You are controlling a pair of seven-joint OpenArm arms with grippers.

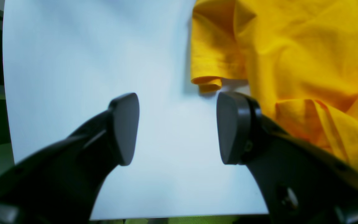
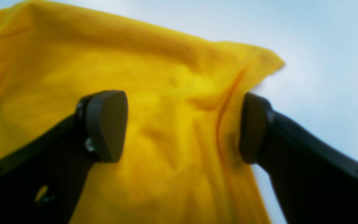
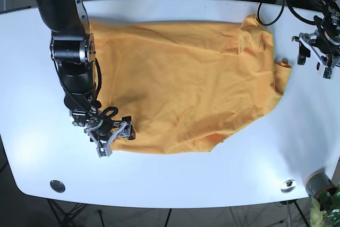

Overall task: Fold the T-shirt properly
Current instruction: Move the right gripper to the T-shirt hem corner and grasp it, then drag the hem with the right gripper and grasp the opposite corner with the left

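Success at this grasp seems to depend on the right gripper (image 2: 182, 127) sinking until its spread fingers (image 2: 106, 124) straddle the T-shirt (image 3: 183, 86) corner, hem seam between them, then closing on a single layer rather than a bunched wad. Those fingers stand wide apart with yellow cloth lying between them, clamping nothing. The left gripper (image 1: 177, 129) is likewise wide open over the bare white table (image 1: 89, 62), the rolled sleeve just beyond its right finger.
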